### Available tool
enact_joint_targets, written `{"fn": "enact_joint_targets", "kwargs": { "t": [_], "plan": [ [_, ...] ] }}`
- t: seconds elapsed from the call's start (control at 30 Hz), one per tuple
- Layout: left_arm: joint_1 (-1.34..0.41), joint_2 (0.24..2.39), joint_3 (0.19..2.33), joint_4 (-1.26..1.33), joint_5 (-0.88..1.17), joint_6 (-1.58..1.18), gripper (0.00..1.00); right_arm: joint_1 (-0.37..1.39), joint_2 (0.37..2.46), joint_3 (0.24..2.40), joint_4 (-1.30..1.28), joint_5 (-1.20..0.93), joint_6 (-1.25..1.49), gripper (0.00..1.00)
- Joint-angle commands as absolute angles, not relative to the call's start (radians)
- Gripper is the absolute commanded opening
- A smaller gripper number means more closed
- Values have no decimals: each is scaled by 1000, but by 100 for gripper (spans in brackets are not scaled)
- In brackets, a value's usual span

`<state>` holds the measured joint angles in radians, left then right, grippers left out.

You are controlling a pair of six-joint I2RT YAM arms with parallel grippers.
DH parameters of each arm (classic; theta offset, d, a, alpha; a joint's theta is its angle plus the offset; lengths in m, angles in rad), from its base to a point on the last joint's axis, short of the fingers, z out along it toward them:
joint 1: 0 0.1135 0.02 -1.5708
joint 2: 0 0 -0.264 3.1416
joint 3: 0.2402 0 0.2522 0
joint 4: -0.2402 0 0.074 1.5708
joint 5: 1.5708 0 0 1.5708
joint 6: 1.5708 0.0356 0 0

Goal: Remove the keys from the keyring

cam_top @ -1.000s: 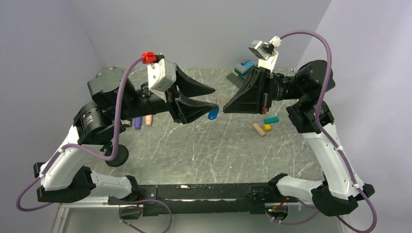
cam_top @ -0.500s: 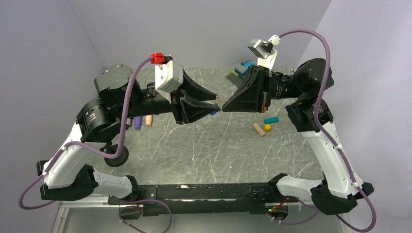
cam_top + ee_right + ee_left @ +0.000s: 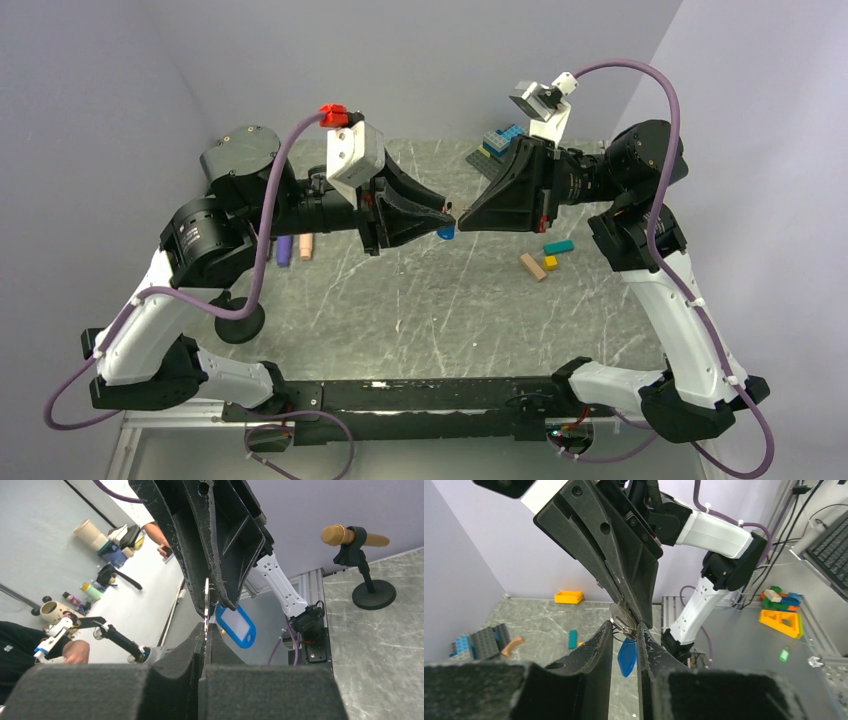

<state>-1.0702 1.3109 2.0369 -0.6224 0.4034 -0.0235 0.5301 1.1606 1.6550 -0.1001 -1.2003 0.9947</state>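
Likely risk: a slipping grip as the arms pull apart would drop the blue key (image 3: 444,232) tag and keyring (image 3: 206,605) onto the surface (image 3: 420,300). At frame centre, held in the air, the left claw (image 3: 625,627) closes narrowly on the keyring, though its grip is unclear. The right claw (image 3: 206,630) is clenched on the keyring's edge.

Loose toy pieces on the marble tabletop (image 3: 430,310)
Teal brick (image 3: 559,246), tan brick (image 3: 532,267) at right; purple piece (image 3: 284,251) at left, possibly a marker.
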Motion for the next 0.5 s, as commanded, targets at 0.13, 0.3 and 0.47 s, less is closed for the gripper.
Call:
{"fn": "enact_joint_targets", "kwargs": {
  "t": [0.13,0.3,0.47],
  "plan": [
    [-959,1370,2111,-638,606,-262,0,532,1169,1707,-96,-1223,957,0],
    [-901,1376,2078,-588,689,-434,0,532,1167,1732,-169,-1202,872,0],
    [-874,1385,2050,-532,772,-555,0,531,1155,1732,-188,-1180,831,0]
  ]
}}
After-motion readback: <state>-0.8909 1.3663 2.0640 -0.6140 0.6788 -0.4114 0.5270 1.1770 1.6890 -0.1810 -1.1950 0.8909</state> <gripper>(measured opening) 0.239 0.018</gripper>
